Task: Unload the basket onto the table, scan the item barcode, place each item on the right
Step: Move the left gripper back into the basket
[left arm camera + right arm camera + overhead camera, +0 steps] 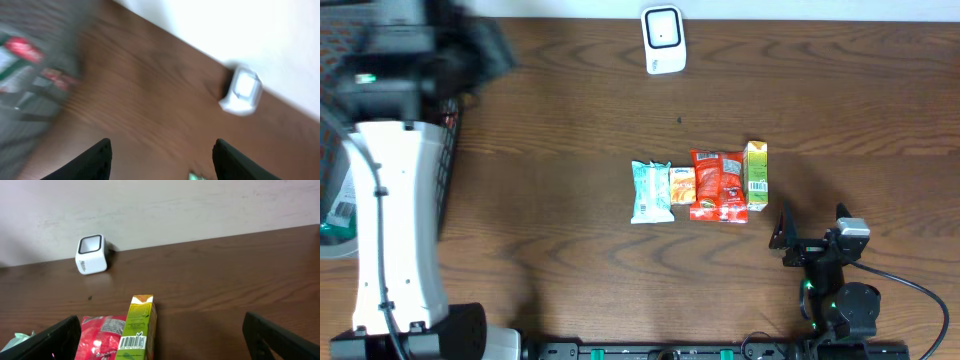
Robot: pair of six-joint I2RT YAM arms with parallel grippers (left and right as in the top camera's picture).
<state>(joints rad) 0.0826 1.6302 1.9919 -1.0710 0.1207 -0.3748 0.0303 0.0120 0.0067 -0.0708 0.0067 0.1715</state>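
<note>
I see a dark wood-grain tabletop meeting a white wall. The scanner sits at 12 o'clock; four snack packs lie in a row near centre. Left jaws and right jaws both stand released.

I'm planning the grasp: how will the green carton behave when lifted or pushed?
The green carton has crisp, boxy edges, so it is probably stiff. It lies on a flat face, so rolling seems unlikely. The red packet lies right beside it, so a sideways push may shift both.
</note>
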